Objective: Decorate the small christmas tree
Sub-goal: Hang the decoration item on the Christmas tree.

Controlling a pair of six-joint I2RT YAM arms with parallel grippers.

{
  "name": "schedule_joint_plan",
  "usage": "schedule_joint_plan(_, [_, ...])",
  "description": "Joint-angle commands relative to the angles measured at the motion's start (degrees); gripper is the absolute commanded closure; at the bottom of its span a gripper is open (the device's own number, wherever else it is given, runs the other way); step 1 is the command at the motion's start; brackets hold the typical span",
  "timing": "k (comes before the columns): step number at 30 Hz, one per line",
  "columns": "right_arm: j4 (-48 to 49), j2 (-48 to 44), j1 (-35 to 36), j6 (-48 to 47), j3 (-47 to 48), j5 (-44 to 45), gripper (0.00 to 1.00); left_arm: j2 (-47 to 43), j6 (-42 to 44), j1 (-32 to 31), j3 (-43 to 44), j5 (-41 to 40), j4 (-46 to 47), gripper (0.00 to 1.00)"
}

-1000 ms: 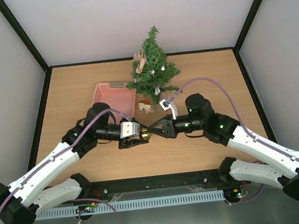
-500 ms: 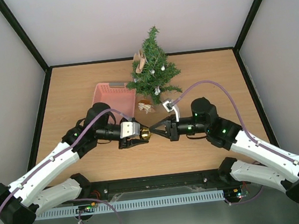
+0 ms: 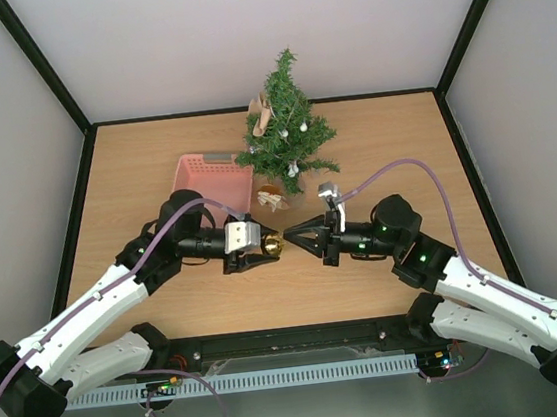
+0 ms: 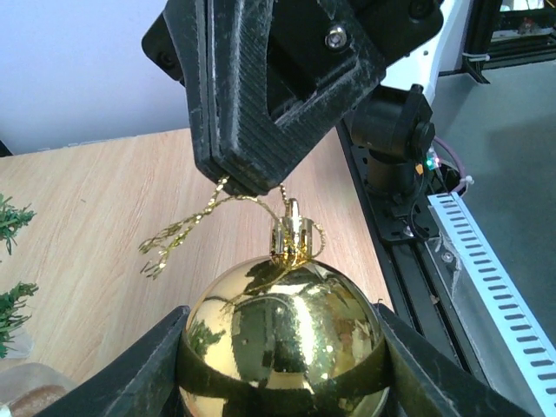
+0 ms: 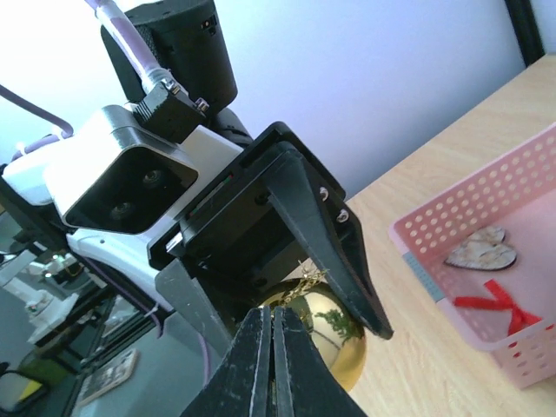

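**Top external view.** We saw the small christmas tree [image 3: 285,132] standing upright at the far middle of the wooden surface [image 3: 134,175], just beside the far right corner of a pink basket [image 3: 212,181]. It carried a pale bow-shaped ornament [image 3: 262,116] near its top and a few small silver pieces among its branches. Well in front of it, the two arms met tip to tip. The left claw [image 3: 266,249] was clamped around a gold bauble [image 3: 273,246], and the right claw [image 3: 293,239] pointed at it with its jaws pressed together.

**Left wrist view.** We saw the bauble seated between the left claw's two fingers [image 4: 148,369], one on each side, with its cap upward. A gold cord [image 4: 185,230] ran from the cap up to the tip of the right claw, which was closed and appeared to pinch it; a frayed end hung loose to the left. Sprigs of the tree showed at the left edge.

**Right wrist view.** We saw the right claw's fingers [image 5: 253,365] shut flat against each other, their tip at the top of the bauble. The left claw's dark fingers framed the bauble behind them. To the right, the basket held a wooden heart [image 5: 480,248] and a red ribbon bow [image 5: 492,296].
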Motion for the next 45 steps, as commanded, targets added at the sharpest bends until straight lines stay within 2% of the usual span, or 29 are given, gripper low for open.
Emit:
schedule_joint_plan(1, [4.96,-0.72,0.22,-5.26,-0.62,4.25,0.98,0.27,-3.0,-0.26,-1.39,1.18,4.59,0.58])
schedule_joint_plan(4, [4.4,-0.02,0.16,-8.24,-0.44,4.78,0.98,0.37,-6.3,-0.26,-2.65,0.51,8.6,0.48])
schedule_joint_plan(6, [2.51,0.02,0.22,-11.14,0.02,5.66,0.98,0.57,-10.81,-0.32,-4.04,0.51,12.77,0.46])
schedule_joint_plan(10, [1.69,-0.6,0.22,-13.02,-0.26,8.57,0.98,1.25,-15.23,-1.11,-4.69,-0.44,15.39,0.43])
schedule_joint_plan(14, [0.61,0.44,0.27,-14.45,-0.71,10.97,0.98,1.42,-16.73,-1.2,-5.72,-1.6,16.6,0.35])
schedule_joint_plan(17, [0.57,0.92,0.22,-15.42,-1.34,11.53,0.98,1.75,-16.83,-1.3,-5.84,-1.96,16.37,0.35])
schedule_joint_plan(21, [-0.64,0.72,0.22,-16.52,-1.06,12.61,0.98,1.92,-18.55,-1.35,-5.64,-3.21,17.22,0.37])
schedule_joint_plan(28, [1.3,0.8,0.21,-16.25,-0.53,11.44,0.98,2.41,-24.79,-1.7,-6.42,-6.26,24.0,0.55])
schedule_joint_plan(32, [2.17,0.95,0.22,-15.27,-0.29,10.06,0.98,2.46,-24.55,-1.87,-6.2,-8.04,24.61,0.59])
schedule_joint_plan(43, [4.3,-0.08,0.22,-13.43,-0.62,8.52,0.98,3.56,-21.62,-1.91,-4.99,-5.18,23.33,0.62])
schedule_joint_plan(45, [4.4,-0.08,0.22,-13.27,-0.62,8.38,0.98,3.5,-21.04,-1.91,-4.96,-3.73,23.58,0.69])
